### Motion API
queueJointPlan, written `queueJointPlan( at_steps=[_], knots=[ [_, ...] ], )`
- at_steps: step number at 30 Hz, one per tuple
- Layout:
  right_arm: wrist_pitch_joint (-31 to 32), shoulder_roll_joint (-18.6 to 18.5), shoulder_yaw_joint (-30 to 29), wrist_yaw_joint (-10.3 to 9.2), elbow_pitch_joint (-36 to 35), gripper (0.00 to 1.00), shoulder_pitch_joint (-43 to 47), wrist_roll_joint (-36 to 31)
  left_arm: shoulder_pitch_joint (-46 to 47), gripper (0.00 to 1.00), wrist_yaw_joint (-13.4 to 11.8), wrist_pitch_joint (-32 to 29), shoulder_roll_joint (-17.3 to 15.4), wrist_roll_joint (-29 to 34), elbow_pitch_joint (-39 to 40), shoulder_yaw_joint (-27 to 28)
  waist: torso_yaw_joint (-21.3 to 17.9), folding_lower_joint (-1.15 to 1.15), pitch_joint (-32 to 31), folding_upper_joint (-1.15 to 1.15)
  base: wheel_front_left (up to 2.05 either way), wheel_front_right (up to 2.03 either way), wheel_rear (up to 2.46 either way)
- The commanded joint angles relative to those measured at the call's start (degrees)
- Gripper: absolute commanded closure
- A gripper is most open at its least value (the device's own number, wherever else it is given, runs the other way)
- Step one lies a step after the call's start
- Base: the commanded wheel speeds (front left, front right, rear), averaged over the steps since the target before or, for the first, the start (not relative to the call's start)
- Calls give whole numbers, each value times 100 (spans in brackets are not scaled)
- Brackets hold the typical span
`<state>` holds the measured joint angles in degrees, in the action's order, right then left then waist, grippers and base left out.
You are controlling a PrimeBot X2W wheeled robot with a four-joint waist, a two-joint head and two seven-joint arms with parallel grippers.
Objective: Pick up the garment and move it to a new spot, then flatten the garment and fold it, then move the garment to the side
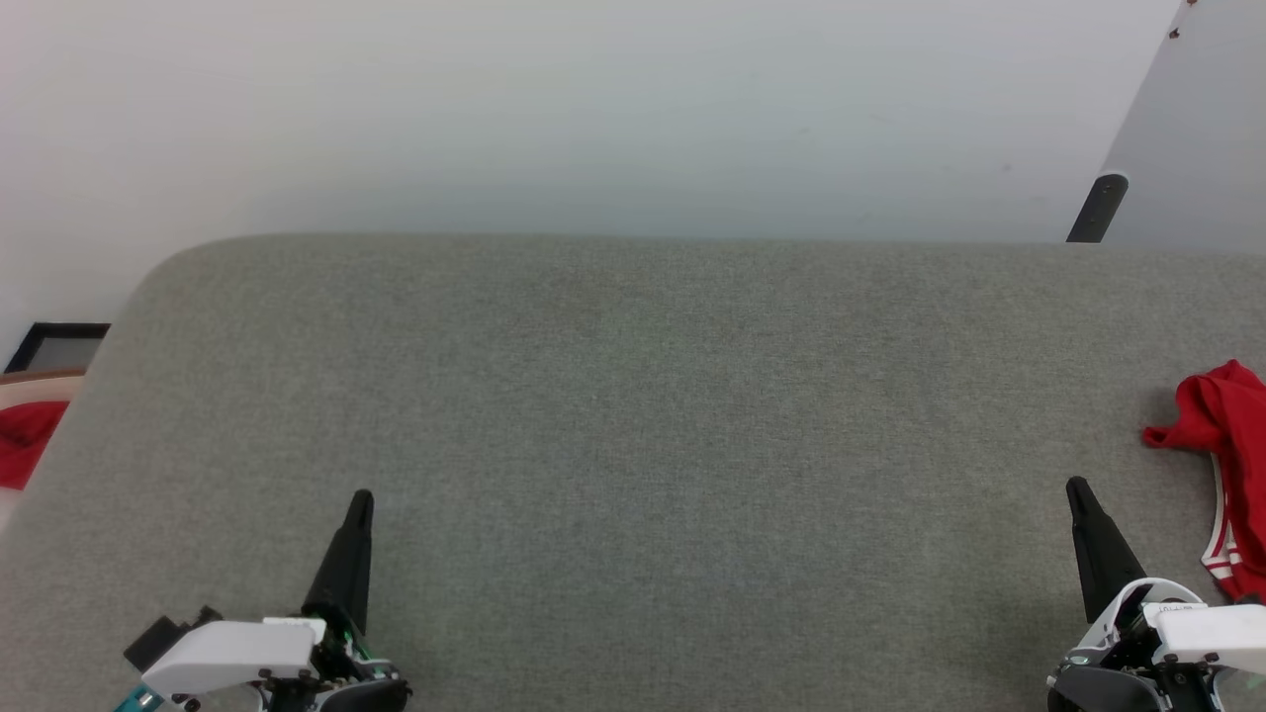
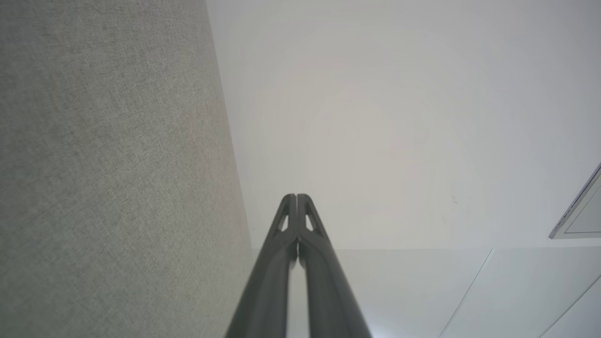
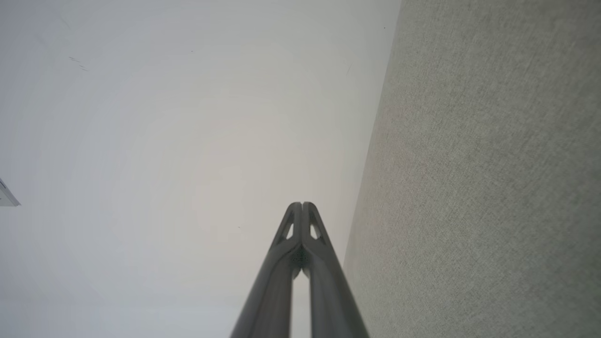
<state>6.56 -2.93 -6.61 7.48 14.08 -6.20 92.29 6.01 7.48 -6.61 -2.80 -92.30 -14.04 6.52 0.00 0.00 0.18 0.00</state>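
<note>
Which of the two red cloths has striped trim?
The garment at the right edge, on the grey table by the right gripper; the left red cloth is plain, off the table.

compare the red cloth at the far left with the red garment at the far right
The garment lies bunched on the grey surface; the red cloth sits off it, beyond its left edge. The garment shows red-white striped trim; the red cloth looks plain. Both are red and cut off by the picture's edge.
</note>
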Motion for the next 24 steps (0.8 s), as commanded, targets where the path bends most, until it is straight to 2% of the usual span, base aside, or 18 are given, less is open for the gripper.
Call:
queueJointPlan(
  at_steps=[1, 24],
  knots=[
    [9, 16, 18, 2, 0, 100, -15, 24, 51, 100, 2, -6, -2, -21, -5, 10, 0, 0, 0, 0, 0, 0, 0],
    [9, 16, 18, 2, 0, 100, -15, 24, 51, 100, 2, -6, -2, -21, -5, 9, 0, 0, 0, 0, 0, 0, 0]
  ],
)
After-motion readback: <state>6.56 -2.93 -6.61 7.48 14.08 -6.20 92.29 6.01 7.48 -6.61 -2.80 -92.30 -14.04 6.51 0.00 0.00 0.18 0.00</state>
